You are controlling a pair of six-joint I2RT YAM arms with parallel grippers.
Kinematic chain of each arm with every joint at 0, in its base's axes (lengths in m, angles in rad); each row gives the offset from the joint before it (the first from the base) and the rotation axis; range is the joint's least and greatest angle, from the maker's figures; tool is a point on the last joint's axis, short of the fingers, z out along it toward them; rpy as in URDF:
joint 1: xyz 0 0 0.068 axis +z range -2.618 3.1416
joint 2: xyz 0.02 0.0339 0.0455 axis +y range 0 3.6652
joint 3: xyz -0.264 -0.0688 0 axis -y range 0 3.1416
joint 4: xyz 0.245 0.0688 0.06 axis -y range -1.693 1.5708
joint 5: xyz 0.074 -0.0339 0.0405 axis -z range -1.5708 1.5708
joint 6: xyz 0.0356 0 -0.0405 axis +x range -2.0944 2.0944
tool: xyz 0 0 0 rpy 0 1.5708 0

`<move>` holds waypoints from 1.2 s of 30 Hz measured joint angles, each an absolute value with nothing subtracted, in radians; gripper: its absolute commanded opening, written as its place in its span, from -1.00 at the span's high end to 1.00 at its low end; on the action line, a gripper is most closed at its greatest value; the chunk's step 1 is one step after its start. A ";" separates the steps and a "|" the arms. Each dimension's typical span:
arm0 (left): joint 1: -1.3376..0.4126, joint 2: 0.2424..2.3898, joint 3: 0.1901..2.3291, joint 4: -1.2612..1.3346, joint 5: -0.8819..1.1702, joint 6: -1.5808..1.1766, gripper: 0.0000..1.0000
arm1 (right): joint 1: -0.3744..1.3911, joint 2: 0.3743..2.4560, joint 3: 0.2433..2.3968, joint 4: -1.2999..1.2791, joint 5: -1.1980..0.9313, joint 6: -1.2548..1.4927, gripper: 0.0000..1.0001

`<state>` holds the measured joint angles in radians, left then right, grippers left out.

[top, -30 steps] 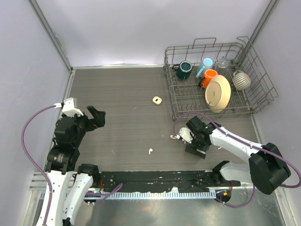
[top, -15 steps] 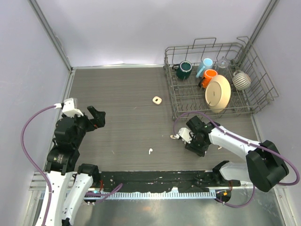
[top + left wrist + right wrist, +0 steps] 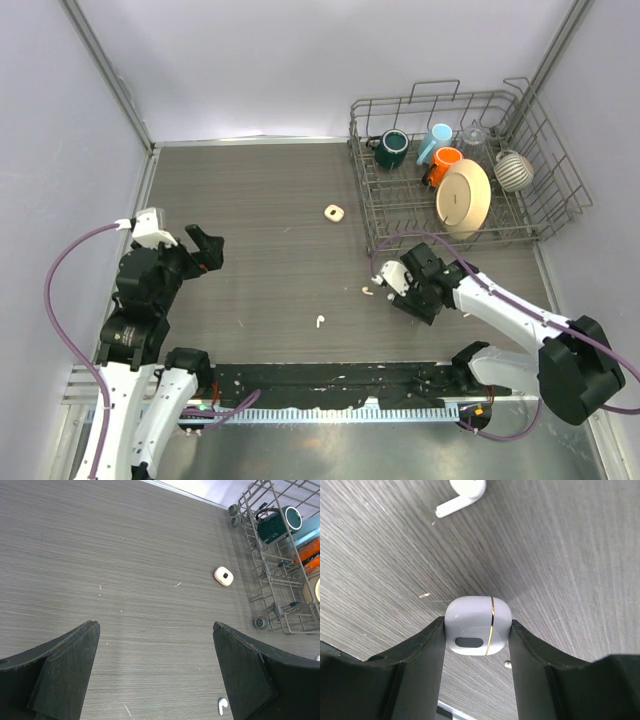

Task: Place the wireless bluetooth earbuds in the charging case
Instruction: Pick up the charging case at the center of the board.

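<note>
My right gripper (image 3: 393, 284) is shut on a white rounded charging case with a gold seam (image 3: 477, 625), closed, held just above the table. One white earbud (image 3: 462, 492) lies on the table just beyond it, and it shows left of the gripper in the top view (image 3: 367, 291). A second earbud (image 3: 320, 321) lies nearer the front edge and shows in the left wrist view (image 3: 222, 706). A second small case (image 3: 334, 212) lies mid-table, also in the left wrist view (image 3: 223, 576). My left gripper (image 3: 205, 250) is open and empty at the left (image 3: 155, 626).
A wire dish rack (image 3: 372, 200) stands at the back right with a green mug (image 3: 391, 148), a blue cup, an orange mug and a beige plate (image 3: 463, 198). Grey walls close in the table on three sides.
My right gripper has drawn a little left and back with the case in it, leaving the nearby earbud apart on the table. The left arm has not moved.
</note>
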<state>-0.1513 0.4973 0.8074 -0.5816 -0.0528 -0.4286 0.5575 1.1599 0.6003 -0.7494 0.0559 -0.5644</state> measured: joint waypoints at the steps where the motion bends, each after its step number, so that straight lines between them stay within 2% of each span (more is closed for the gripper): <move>1: -0.151 0.498 0.807 -0.581 -0.052 -0.429 -1.00 | 0.557 1.150 0.603 -0.749 0.057 -0.563 0.98; 23: -0.146 0.541 0.807 -0.588 -0.051 -0.442 -0.99 | 0.627 1.019 0.796 -0.800 -0.107 -0.508 0.99; 36: -0.144 0.596 0.808 -0.575 0.056 -0.546 -1.00 | 0.766 0.961 0.885 -0.777 -0.177 -0.429 0.98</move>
<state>-0.1436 0.5957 0.8078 -0.5755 0.0555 -0.5465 0.7658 0.9611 0.8852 -0.7773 -0.1768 -0.4286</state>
